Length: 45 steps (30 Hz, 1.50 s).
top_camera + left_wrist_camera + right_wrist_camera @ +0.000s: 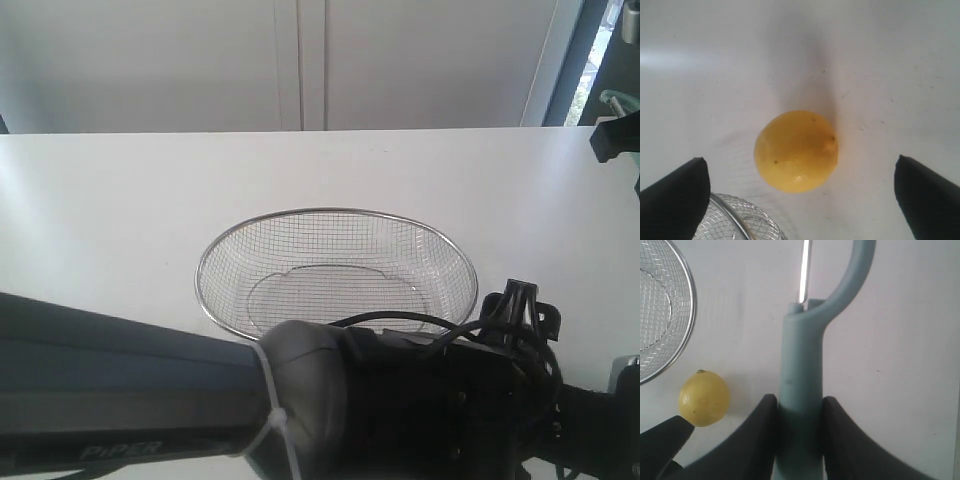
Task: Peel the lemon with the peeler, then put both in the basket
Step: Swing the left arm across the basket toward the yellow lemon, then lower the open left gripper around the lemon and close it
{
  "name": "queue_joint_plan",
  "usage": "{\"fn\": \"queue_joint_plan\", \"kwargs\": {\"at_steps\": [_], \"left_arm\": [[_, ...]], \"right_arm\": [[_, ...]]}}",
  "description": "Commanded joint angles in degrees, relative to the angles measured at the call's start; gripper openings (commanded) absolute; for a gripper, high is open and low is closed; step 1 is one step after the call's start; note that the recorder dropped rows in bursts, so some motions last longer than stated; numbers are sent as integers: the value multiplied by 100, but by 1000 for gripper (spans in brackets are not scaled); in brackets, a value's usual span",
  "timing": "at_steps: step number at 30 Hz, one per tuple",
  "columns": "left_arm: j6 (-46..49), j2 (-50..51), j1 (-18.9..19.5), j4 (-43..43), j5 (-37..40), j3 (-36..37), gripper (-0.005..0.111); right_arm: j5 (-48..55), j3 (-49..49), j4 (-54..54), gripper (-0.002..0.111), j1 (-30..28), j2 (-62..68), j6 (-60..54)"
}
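The yellow lemon (796, 151) lies on the white table just outside the rim of the wire basket (732, 219). My left gripper (800, 159) is open wide, one black finger on either side of the lemon and clear of it. My right gripper (800, 407) is shut on the pale teal handle of the peeler (801, 355), whose metal blade (803, 270) points away from it. That view also has the lemon (704, 397) and the basket (690, 305) off to one side. In the exterior view the basket (335, 215) sits mid-table and my arm hides the lemon.
The dark left arm (150, 400) and its wrist with cables (470, 380) fill the front of the exterior view. A black fixture (612, 140) sticks in at the table's right edge. White tabletop (100, 220) surrounds the basket.
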Motion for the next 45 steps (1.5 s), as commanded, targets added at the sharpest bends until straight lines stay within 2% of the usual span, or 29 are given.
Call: {"fn": "queue_joint_plan", "kwargs": {"at_steps": [1,5,8,10,15,17,23,25,36,45], "left_arm": [[-190,6,-30,27,107,-14,105],[-190,-18,-30,27,468,-14,105],[-708,-18,-30,27,469,-157,105],[-931,-18,-30,27,497,-297,105],[-790,9,-4,-198,888,-852,105],[-349,131,74,-742,1100,-1170,105],[2420,655,377,-3707,2038,-2112,105],[3023,749,390,-4316,2294,-2326,105],[3014,1074,705,-4316,2172,-2557,105],[3063,1216,716,-4316,1739,-2557,105]], "right_arm": [[-96,21,-33,0,-35,-40,21],[-155,21,-33,0,-35,-40,21],[-155,21,-33,0,-35,-40,21],[-155,21,-33,0,-35,-40,21],[-155,21,-33,0,-35,-40,21],[-129,21,-33,0,-35,-40,21],[-105,21,-33,0,-35,-40,21],[-105,21,-33,0,-35,-40,21],[-105,21,-33,0,-35,-40,21],[-105,21,-33,0,-35,-40,21]]}}
